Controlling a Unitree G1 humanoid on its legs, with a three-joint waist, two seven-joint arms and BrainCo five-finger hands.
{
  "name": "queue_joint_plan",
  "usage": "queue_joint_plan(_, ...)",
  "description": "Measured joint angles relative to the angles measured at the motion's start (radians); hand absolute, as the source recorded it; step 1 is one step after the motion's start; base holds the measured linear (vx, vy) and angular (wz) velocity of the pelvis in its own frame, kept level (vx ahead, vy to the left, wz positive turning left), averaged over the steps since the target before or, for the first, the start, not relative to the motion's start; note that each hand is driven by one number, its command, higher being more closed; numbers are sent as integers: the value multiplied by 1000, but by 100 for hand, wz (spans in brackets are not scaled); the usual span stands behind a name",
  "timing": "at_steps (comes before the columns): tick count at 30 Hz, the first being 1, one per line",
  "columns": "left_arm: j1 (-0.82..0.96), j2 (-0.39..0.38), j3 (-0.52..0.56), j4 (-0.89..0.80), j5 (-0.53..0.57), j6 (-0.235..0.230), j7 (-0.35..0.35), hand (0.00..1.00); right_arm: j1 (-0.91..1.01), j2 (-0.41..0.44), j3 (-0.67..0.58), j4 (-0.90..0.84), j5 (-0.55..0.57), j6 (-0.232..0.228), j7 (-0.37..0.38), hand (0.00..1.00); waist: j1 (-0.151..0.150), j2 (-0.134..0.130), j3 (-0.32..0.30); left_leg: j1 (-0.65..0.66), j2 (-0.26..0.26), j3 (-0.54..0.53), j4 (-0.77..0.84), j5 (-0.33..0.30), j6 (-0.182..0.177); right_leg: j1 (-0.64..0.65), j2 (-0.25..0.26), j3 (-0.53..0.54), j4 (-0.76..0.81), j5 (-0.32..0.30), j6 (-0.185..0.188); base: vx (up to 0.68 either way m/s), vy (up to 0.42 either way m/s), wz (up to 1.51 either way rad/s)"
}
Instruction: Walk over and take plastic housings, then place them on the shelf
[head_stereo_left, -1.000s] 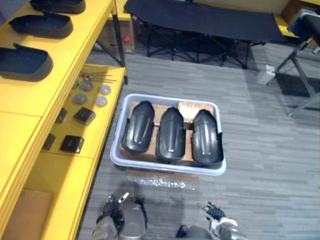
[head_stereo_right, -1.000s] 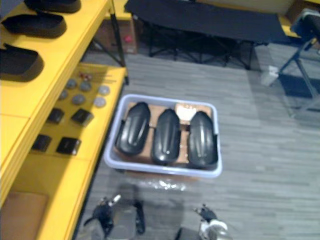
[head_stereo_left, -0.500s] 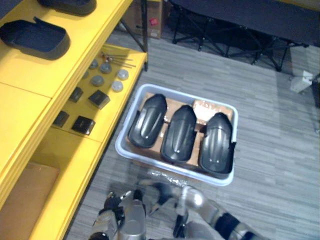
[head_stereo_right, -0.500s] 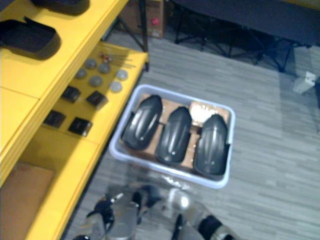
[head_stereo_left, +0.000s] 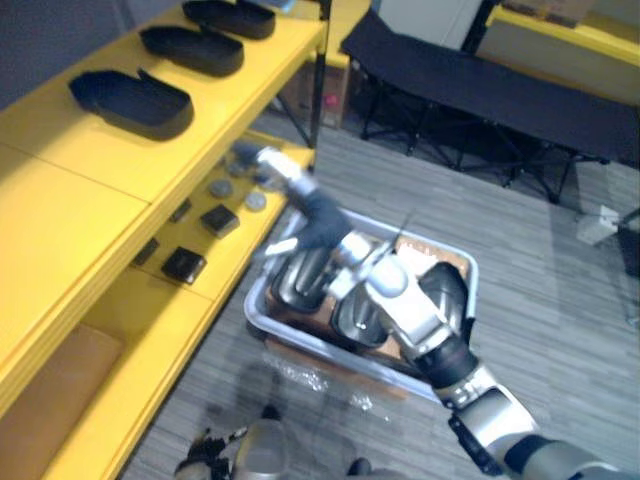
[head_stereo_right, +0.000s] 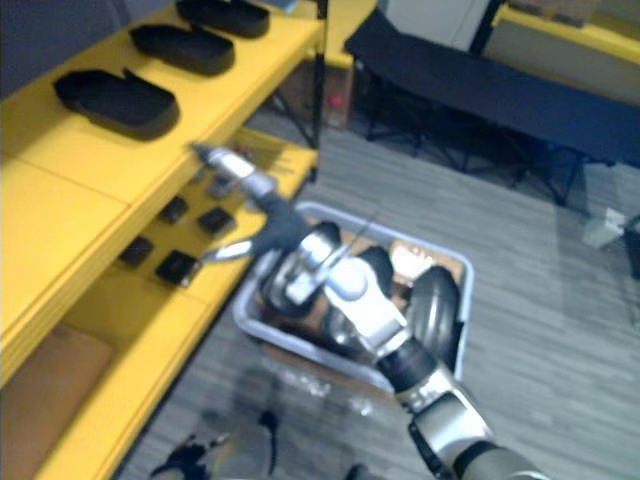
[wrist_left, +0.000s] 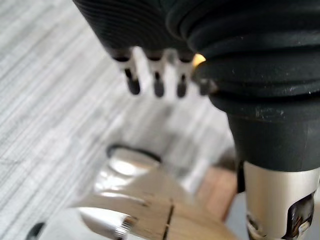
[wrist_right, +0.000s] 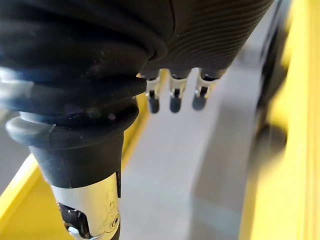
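Three plastic housings lay side by side in the grey bin on the floor, none of them lifted. We therefore judged that the taking step had not yet begun for this batch. Up on the yellow shelf, three shelf housings sat open side up in a row along its top level, well apart from the bin. That part of the job looked done (we could not say by whom). What was left, as we read it, was to grasp a housing from the bin, carry it to the top level and set it beside the others.

The right robot hand was stretched out over the bin's end nearest the shelf, above the housing there and near the lower shelf level. Its fingers were straight and its thumb spread wide. It held nothing, and we saw no contact with any housing. The left robot hand hung low over the floor with its fingers relaxed and nothing in it.
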Motion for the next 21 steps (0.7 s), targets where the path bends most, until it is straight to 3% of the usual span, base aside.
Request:
queue_joint_plan(2,30,-14,-4,-17,36,-38,-20,0,98,-65,-164,-8,6,3,-87,0,-6,25,-7,5,8,11,8,2,0,11,2,-13,11,-7,4,-49,-10,8)
queue_joint_plan(5,49,-18,-6,-18,51,-71,-28,0,203,-129,-286,-44,7,11,-177,0,-45,52,-20,-27,35,45,32,-11,13,-69,-10,27,90,-29,-3,-109,71,-31)
queue_joint_plan(7,53,-12,-7,-18,46,-84,-26,0,239,-147,-326,-46,16,15,-211,0,-65,53,-19,-26,43,77,27,-8,5,-115,-17,71,156,-47,-1,-102,59,-51)
queue_joint_plan(8,52,-3,-25,-30,36,-101,-25,0,309,-150,-385,-59,25,19,-240,0,-91,39,-15,-20,38,88,13,-5,0,-124,-30,78,177,-53,1,-97,43,-29)
queue_joint_plan(10,36,10,-44,-60,35,-111,-26,0,383,-141,-447,-72,38,18,-263,0,-105,21,-5,-20,40,98,13,-4,-1,-131,-30,95,178,-51,4,-91,42,-15)
queue_joint_plan(14,-18,45,-45,-139,30,-137,-1,0,599,-35,-584,-68,75,13,-343,0,-130,-43,23,-85,60,97,45,-6,-3,-163,-4,97,130,-13,-1,-64,15,-7)
queue_joint_plan(18,-26,45,-47,-143,6,-136,23,0,649,5,-613,-5,74,1,-368,0,-146,-61,42,-139,66,99,89,-23,3,-187,11,106,107,2,-10,-21,21,-5)
queue_joint_plan(21,-40,55,-41,-151,-10,-136,35,0,610,10,-617,115,76,-1,-422,0,-121,-59,93,-194,78,94,141,-40,12,-218,28,121,106,7,-16,-26,45,-5)
